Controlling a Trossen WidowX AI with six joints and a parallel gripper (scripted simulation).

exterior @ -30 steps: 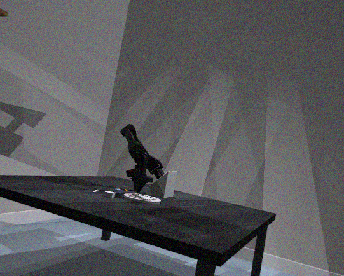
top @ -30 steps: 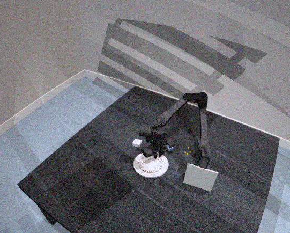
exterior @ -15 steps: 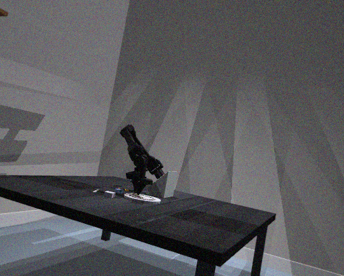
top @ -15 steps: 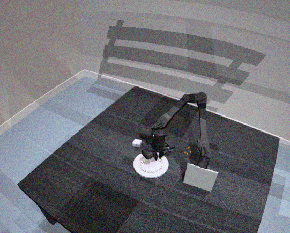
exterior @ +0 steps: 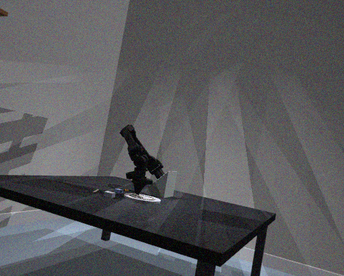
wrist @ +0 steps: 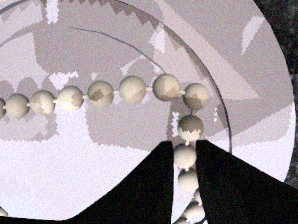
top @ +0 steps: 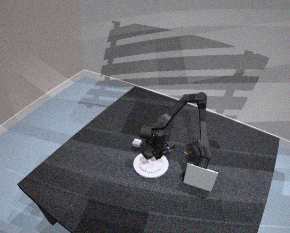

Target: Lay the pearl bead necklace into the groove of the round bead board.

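The round white bead board lies flat on the dark table. The pearl bead necklace lies on it as an uneven loop. In the wrist view its upper run crosses nearly straight, inside the curved groove line, then bends sharply down at the right. My gripper is low over the board and shut on the necklace, with beads between the fingertips, inside the groove line on the right. The fingers hide part of the lower run in the wrist view.
A small white block and a small blue object lie near the board. Small orange pieces lie farther off. A pale upright panel stands beside the arm's base.
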